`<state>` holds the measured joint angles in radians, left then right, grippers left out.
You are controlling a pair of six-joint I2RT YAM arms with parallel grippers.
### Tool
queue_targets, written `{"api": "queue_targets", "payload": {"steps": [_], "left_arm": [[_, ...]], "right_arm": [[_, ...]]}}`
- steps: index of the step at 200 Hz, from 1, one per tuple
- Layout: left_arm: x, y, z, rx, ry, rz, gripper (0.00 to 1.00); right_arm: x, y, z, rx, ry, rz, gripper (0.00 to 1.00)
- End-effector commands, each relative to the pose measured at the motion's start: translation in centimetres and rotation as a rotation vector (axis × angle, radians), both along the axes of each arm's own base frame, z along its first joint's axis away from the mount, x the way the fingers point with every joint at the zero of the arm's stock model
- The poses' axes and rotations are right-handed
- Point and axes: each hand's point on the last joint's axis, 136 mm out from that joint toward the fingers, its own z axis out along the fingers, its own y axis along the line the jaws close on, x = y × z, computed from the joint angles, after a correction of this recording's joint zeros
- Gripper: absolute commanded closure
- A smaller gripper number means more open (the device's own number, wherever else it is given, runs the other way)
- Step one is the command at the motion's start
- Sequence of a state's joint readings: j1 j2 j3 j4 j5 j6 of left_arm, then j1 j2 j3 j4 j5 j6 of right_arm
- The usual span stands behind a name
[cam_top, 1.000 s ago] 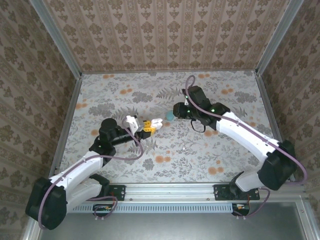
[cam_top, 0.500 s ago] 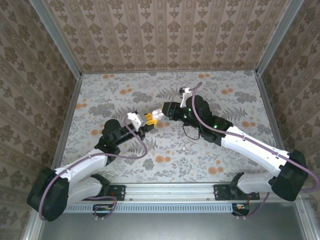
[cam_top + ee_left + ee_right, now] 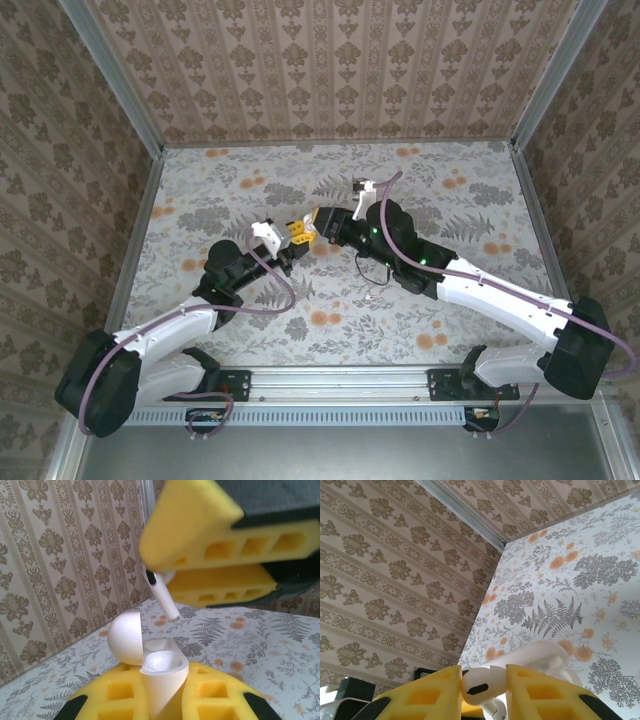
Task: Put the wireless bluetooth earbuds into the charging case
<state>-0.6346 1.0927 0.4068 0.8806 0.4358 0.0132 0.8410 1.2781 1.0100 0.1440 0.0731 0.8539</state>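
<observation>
Item: one whitish earbud (image 3: 164, 596), stemmed, pinched between the two yellow foam pads of the right gripper (image 3: 161, 576); bulb end clamped, stem pointing down and slightly sideways; the right wrist view shows the same earbud (image 3: 481, 686) wedged tight between the fingers of that gripper (image 3: 483, 681). Item: one white charging case (image 3: 161, 672), held upright in the left gripper (image 3: 159, 696), whose yellow pads press against it from both sides; its lid (image 3: 126, 639) is swung open to one side, hinged and rounded, leaving the hollow interior facing up. Relation – the earbud's stem tip hangs just above the open mouth of the case, apart from it, with a small gap between; whether it lines up with a socket cannot be told. Position: in the top view the left gripper (image 3: 293, 236) and right gripper (image 3: 322, 222) meet nose to nose over the middle of the table (image 3: 440, 200), both raised off its floral surface – the case and earbud are too small there to separate. Surround: patterned wall (image 3: 330, 70) on three sides.
</observation>
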Motion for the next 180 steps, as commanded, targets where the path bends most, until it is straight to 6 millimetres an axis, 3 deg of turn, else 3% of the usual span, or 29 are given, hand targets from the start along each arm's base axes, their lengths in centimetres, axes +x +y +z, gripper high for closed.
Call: {"api": "queue_targets", "payload": {"steps": [1,108,180], "left_arm": [[-0.2,0.0,1.5,-0.068,0.001,-0.009,1.00],[-0.3,0.2,2.8,-0.131,0.025,-0.010,1.00],[0.1,0.4,2.6,-0.133,0.034,0.016,1.00]], "right_arm": [[0.2,-0.1,0.5,0.046,-0.005,-0.031,0.73],[0.2,1.2,-1.0,0.115,0.064,-0.008,0.73],[-0.3,1.9,-1.3,0.130,0.086,0.008,0.72]]}}
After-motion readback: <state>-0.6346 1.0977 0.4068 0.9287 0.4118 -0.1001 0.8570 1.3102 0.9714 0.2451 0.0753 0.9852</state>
